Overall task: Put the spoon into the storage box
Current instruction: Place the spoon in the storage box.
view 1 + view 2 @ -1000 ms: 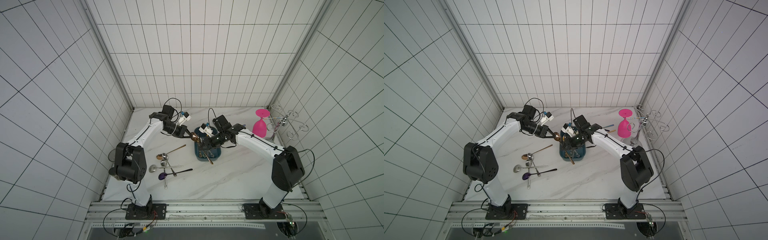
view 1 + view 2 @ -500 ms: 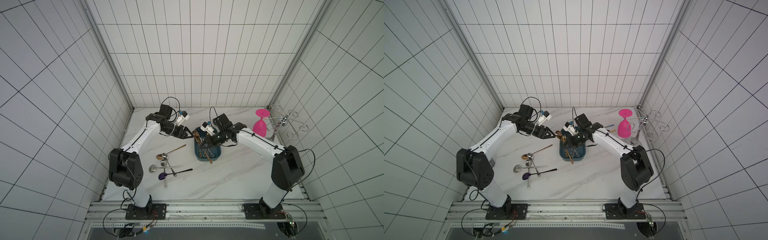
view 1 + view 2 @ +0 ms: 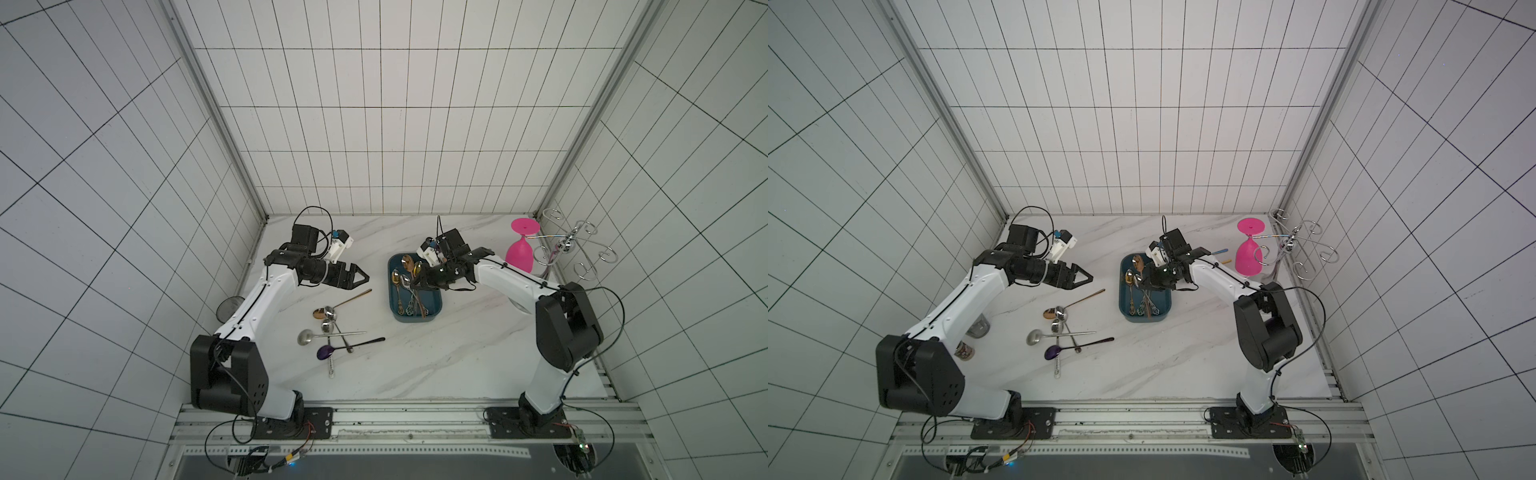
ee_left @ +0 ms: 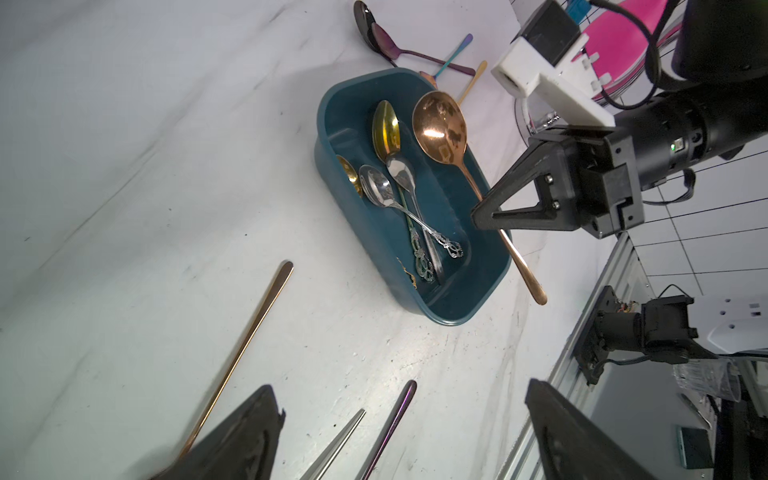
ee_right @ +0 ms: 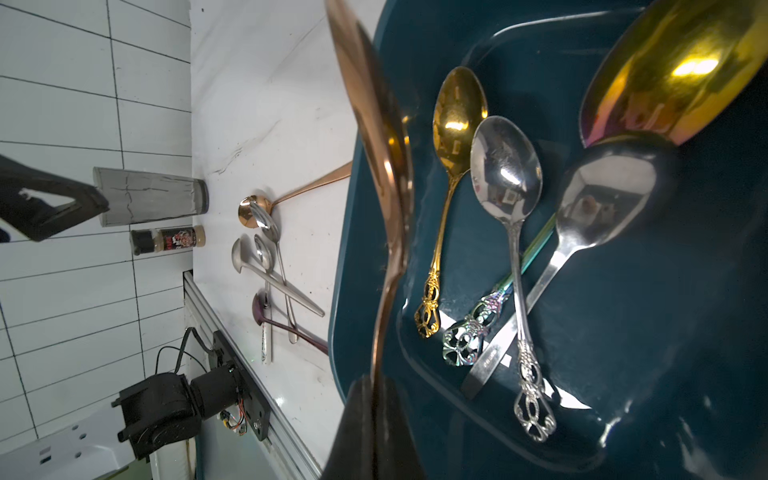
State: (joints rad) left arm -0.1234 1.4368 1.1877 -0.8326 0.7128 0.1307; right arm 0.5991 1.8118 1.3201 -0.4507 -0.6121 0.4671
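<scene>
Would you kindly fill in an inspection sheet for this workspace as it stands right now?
Surface: marble table, small dark specks.
Job's things: teal box holds several spoons; copper spoon is gripped by its handle, bowl over the box.
Clutter: loose spoons beside the box; upside-down pink goblet; wire rack; spice jar.
Hands: left hand open, holding nothing; right hand shut on the copper spoon.
Cables: black loops at the left wrist, clear of the spoons.
Surroundings: white tiled walls; metal rail in front.
</scene>
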